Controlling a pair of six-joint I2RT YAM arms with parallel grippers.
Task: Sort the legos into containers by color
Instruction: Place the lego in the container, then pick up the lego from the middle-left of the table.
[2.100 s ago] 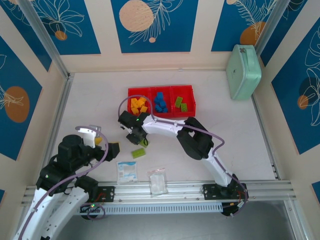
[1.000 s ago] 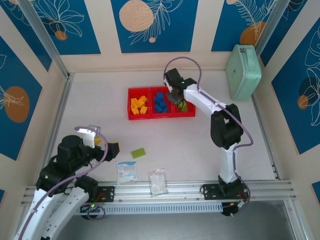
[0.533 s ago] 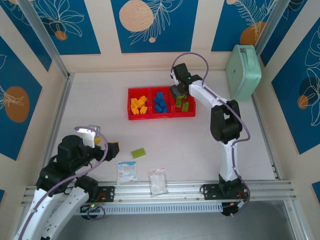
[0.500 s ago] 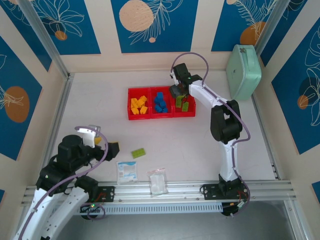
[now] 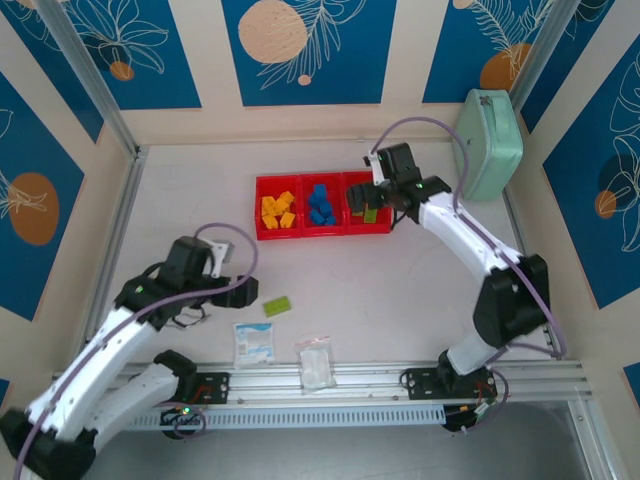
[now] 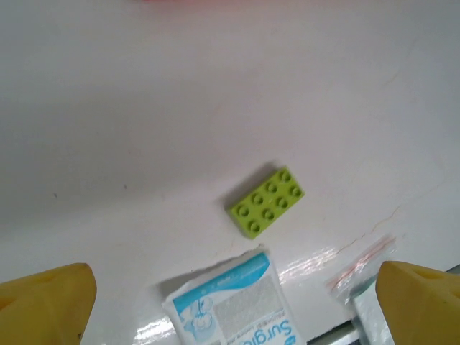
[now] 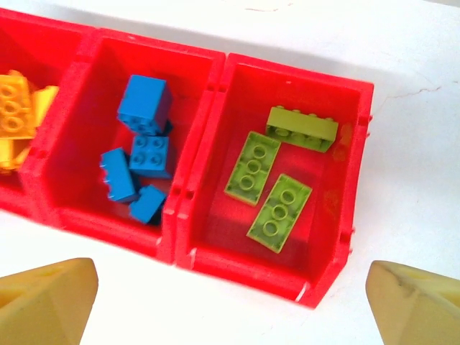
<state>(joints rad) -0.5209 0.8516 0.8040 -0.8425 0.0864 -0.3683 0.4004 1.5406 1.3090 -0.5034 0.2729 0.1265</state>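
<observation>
Since the earlier top view, the left arm has come down a little over the worktop (image 5: 180,200), and the right arm has swung to the right end of the tray. The left end effector (image 5: 242,293) hangs just left of the one loose lime brick (image 5: 277,306) with its jaws spread wide and nothing between them. This looks like the approach to the last pick. The brick lies askew, so the wrist should turn until the fingertips (image 6: 44,302) close across its short width. The descent should be straight, because the printed packet (image 6: 228,302) lies just beside the brick's near corner and could be caught up with it. A clear packet (image 5: 316,362) sits further right, near the front rail. The left wrist view shows the brick's two rows of four studs and its closeness to that packet, which the overhead view leaves vague. The overhead view shows how well apart the brick is from the red tray (image 5: 300,233). The right wrist view shows the tray holding yellow bricks (image 7: 16,115), blue bricks (image 7: 144,154) and three lime bricks (image 7: 251,167), one colour to each compartment. The right end effector (image 5: 373,197) hovers there, also wide open and empty, and may need to clear away before the delivery. A mint-green case (image 5: 487,143) stands at the far right.
</observation>
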